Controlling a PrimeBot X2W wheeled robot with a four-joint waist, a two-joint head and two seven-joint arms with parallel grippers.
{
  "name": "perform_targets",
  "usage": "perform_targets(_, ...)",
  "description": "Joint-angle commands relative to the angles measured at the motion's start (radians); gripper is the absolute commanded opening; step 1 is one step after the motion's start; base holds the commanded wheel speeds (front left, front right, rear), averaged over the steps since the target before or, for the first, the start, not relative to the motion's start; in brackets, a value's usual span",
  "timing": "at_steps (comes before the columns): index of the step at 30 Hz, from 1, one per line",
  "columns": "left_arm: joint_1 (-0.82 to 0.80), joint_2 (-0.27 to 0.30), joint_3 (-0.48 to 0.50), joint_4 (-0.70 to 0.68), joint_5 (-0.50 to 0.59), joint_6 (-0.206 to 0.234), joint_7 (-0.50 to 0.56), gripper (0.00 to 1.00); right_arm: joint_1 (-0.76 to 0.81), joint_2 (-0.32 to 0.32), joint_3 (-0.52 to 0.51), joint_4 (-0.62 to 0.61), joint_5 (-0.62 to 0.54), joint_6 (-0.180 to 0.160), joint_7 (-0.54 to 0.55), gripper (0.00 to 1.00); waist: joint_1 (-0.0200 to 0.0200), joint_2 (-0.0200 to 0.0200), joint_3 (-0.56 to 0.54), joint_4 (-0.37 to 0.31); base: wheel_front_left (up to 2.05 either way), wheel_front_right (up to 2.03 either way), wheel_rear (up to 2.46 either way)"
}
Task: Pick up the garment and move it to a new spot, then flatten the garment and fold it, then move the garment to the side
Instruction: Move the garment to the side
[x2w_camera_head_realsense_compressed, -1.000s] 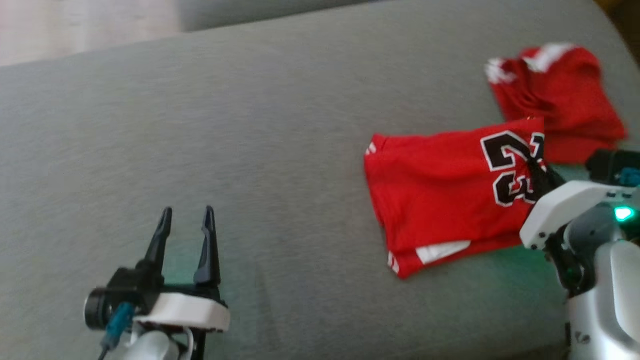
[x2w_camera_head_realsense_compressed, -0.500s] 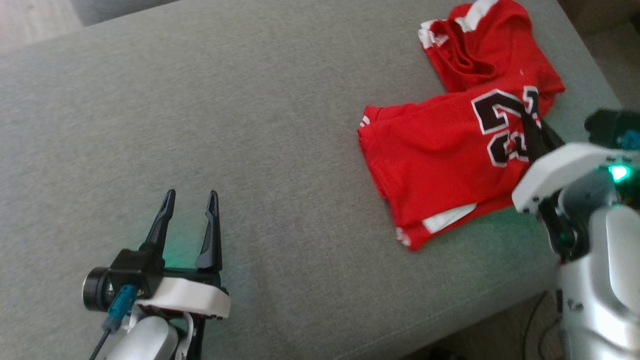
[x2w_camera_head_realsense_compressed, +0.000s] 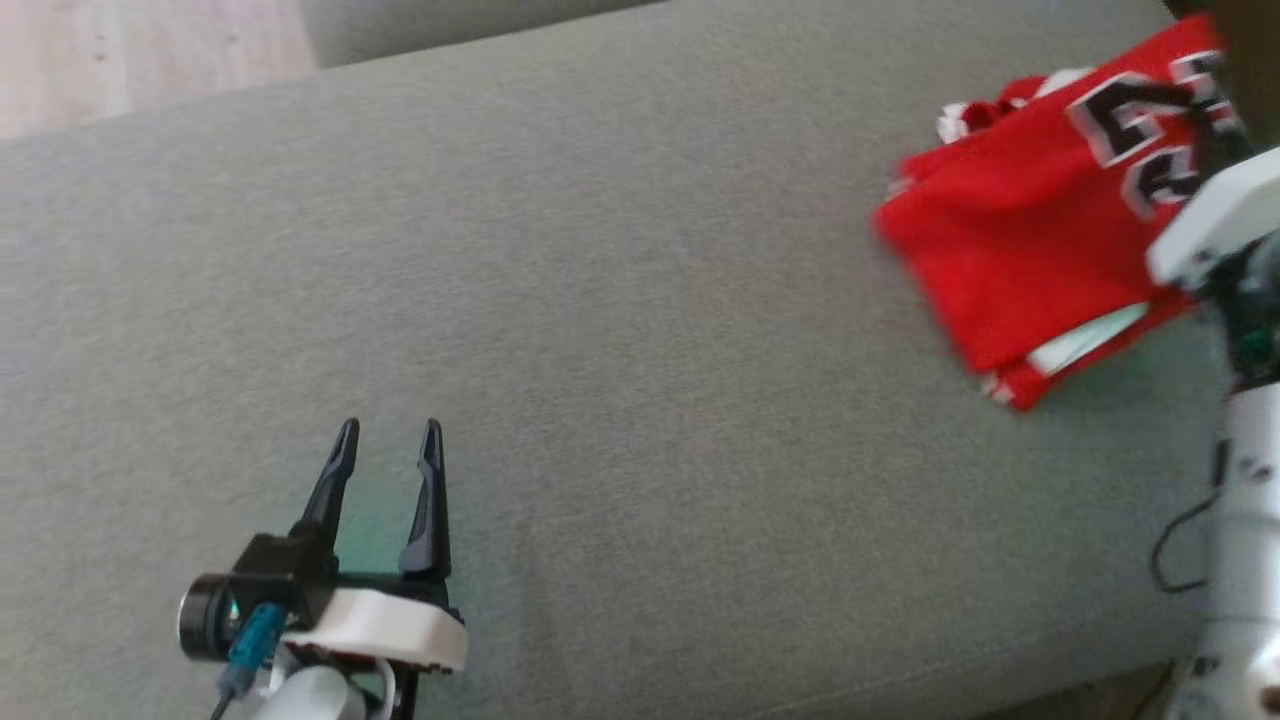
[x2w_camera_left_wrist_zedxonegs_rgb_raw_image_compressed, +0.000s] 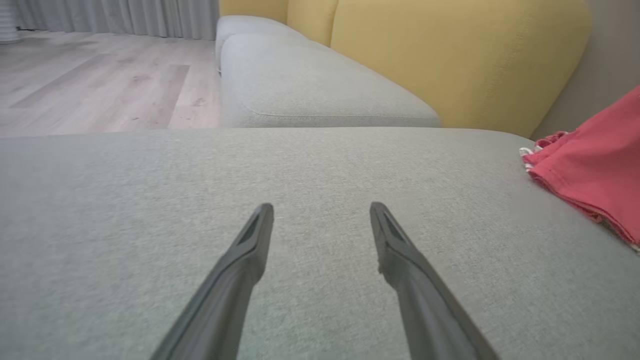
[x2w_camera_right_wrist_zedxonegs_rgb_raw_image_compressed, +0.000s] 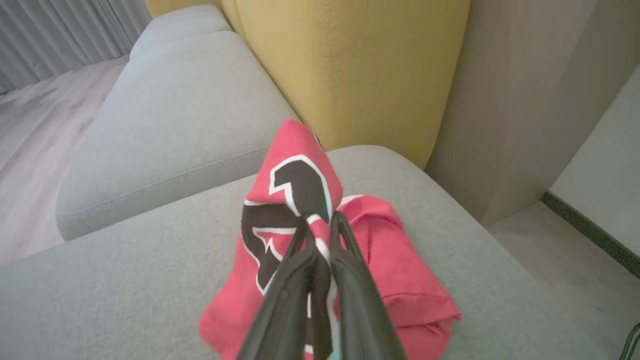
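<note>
1. Since half a second ago, the right gripper has lifted the garment (x2w_camera_head_realsense_compressed: 1010, 260) and carried it along; it now shows at the upper right instead of mid-right, and less of the red bunch behind it is visible.
2. Right gripper (x2w_camera_right_wrist_zedxonegs_rgb_raw_image_compressed: 320, 220): clenched on the garment, its two fingers pinching the cloth at the black number; the pinched part stands up in a peak above the fingertips.
3. The rest of the garment hangs folded over the grey sofa cushion (x2w_camera_head_realsense_compressed: 600, 300), near its right end and close to the yellow backrest (x2w_camera_right_wrist_zedxonegs_rgb_raw_image_compressed: 350, 65); white trim shows along its near edge.
4. Left gripper (x2w_camera_head_realsense_compressed: 390, 428): fingers spread, holding nothing, low over bare cushion; the garment hangs well apart, off to its right.
</note>
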Motion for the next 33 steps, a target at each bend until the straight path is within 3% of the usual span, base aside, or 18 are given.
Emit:
perform_targets(1,-0.015,0.008,0.027,-0.027,-0.005,-0.006,-0.013,1.0,-0.071,-0.029,-0.019,-0.015,-0.022,0.007,-0.004,0.0,0.0001,0.0,-0.017,0.03,0.0,0.0,0.0)
perform_targets(9,-0.012,0.008,0.016,-0.033,-0.001,-0.005,-0.011,1.0,-0.109,-0.101,-0.132,0.036,-0.11,0.007,-0.028,0.0,0.0001,0.0,-0.011,0.073,0.0,0.0,0.0)
perform_targets(10,-0.012,0.01,0.015,-0.035,0.0,-0.004,-0.01,1.0,-0.109,-0.108,-0.146,0.046,-0.124,0.007,-0.034,0.38,0.0001,0.0,-0.008,0.077,0.0,0.0,0.0)
perform_targets(11,-0.012,0.011,0.014,-0.036,0.0,-0.004,-0.009,1.0,-0.108,-0.111,-0.162,0.054,-0.14,0.007,-0.043,0.93,0.0001,0.0,-0.006,0.08,0.0,0.0,0.0)
perform_targets(12,-0.012,0.012,0.013,-0.038,0.001,-0.004,-0.008,1.0,-0.106,-0.112,-0.178,0.062,-0.154,0.007,-0.054,1.0,0.0001,0.0,-0.004,0.082,0.0,0.0,0.0)
perform_targets(21,-0.014,0.018,0.008,-0.039,0.0,0.001,-0.001,1.0,-0.089,-0.07,-0.221,0.102,-0.201,0.007,-0.142,1.0,0.0001,0.0,-0.009,0.076,0.0,0.0,0.0)
perform_targets(33,0.012,0.015,0.035,-0.044,-0.03,0.015,-0.01,1.0,0.027,-0.002,-0.051,0.027,-0.169,0.007,-0.358,1.0,0.0001,0.0,-0.119,0.109,0.0,0.0,0.0)
